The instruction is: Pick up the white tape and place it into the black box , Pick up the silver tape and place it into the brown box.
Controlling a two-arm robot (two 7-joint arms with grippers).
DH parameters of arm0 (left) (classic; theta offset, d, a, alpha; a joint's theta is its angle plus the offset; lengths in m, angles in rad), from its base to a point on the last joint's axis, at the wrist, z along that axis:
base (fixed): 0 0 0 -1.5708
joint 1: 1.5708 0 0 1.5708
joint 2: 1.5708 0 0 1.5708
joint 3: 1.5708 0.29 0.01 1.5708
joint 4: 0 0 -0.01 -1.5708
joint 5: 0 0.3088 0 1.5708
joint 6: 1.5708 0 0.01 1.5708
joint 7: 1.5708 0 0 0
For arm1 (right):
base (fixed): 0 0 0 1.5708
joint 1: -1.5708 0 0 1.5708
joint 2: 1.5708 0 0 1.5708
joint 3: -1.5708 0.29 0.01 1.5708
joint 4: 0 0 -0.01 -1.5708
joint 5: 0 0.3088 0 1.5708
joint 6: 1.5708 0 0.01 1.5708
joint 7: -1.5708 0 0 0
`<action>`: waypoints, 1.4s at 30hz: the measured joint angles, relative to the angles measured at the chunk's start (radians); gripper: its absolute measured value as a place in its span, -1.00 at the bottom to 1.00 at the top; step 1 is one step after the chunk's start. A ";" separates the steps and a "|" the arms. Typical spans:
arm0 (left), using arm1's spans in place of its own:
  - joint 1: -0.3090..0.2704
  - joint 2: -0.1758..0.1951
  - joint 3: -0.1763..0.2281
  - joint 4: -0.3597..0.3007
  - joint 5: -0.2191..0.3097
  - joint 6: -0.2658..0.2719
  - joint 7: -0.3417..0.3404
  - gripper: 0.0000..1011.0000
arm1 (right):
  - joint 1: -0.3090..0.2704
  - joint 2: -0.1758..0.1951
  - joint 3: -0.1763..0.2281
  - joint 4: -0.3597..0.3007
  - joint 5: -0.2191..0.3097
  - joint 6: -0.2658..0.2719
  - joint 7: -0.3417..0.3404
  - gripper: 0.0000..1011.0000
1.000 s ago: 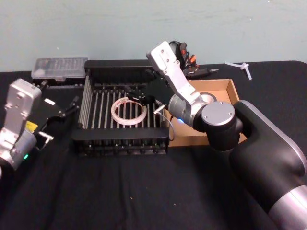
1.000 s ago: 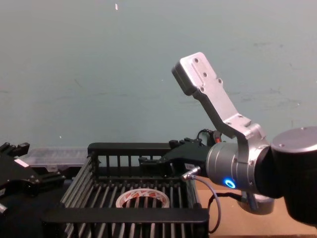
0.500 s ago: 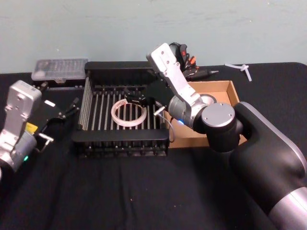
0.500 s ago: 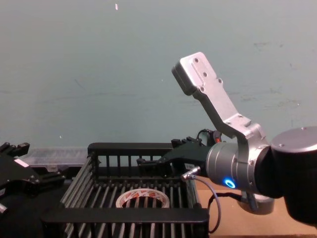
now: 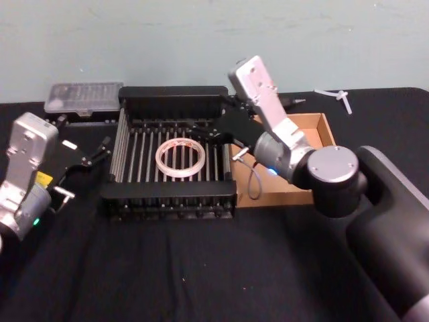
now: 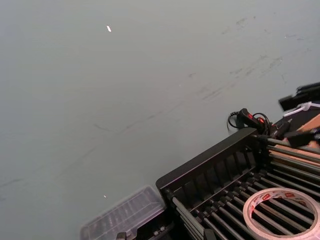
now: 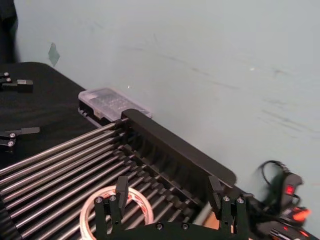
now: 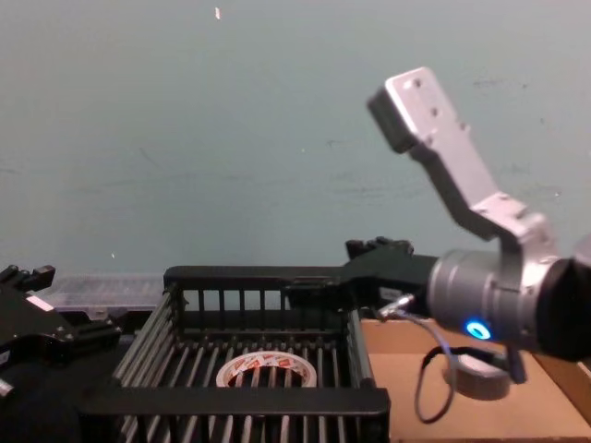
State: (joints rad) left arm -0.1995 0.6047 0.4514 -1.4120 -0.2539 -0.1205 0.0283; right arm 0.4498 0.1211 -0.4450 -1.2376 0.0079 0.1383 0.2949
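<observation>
The white tape (image 5: 179, 157), a wide, thin-walled ring with red-orange print on its inner core, is lying flat on the barred bottom of the black box (image 5: 171, 194). That box is a plastic crate with slatted sides, long parallel rods across its floor and thick solid rims, and it is sitting on a matte black cloth surface (image 5: 167, 268).

The right gripper (image 5: 203, 127) is hovering over the crate's right rear part, above and to the right of the ring and not touching it. Its slim black fingers (image 7: 121, 192) are standing spread wide apart with nothing between them; in the right wrist view the ring shows below one fingertip. The arm behind it is made of brushed silver metal links, with a glowing blue ring on its round joint.

The brown box (image 5: 315, 122), a shallow open tray of tan cardboard with low walls, is standing just beside the crate on its right, their sides touching or nearly so. In the chest view the silver tape (image 8: 480, 377), a thick dull grey roll, is lying flat inside this box, partly hidden behind the right arm.

The left gripper (image 5: 94, 155) is resting low to the left of the crate, its thin dark fingers open and empty.

A clear ribbed plastic case (image 5: 84, 96) is lying behind the crate's left rear corner.
</observation>
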 joint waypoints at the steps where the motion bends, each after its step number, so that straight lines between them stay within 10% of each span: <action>1: 0.000 0.000 0.000 0.000 0.000 0.000 0.000 0.98 | -0.013 0.009 0.010 -0.022 0.004 0.003 0.001 0.98; 18: 0.000 0.000 0.000 0.000 0.000 0.000 0.000 0.98 | -0.150 0.100 0.147 -0.189 0.031 0.013 -0.059 0.98; 42: 0.000 0.000 0.000 0.000 0.000 0.000 0.000 0.98 | -0.260 0.117 0.257 -0.201 0.017 0.066 -0.101 0.98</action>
State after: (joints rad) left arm -0.1995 0.6047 0.4514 -1.4120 -0.2539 -0.1205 0.0283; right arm 0.1903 0.2380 -0.1881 -1.4384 0.0244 0.2043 0.1941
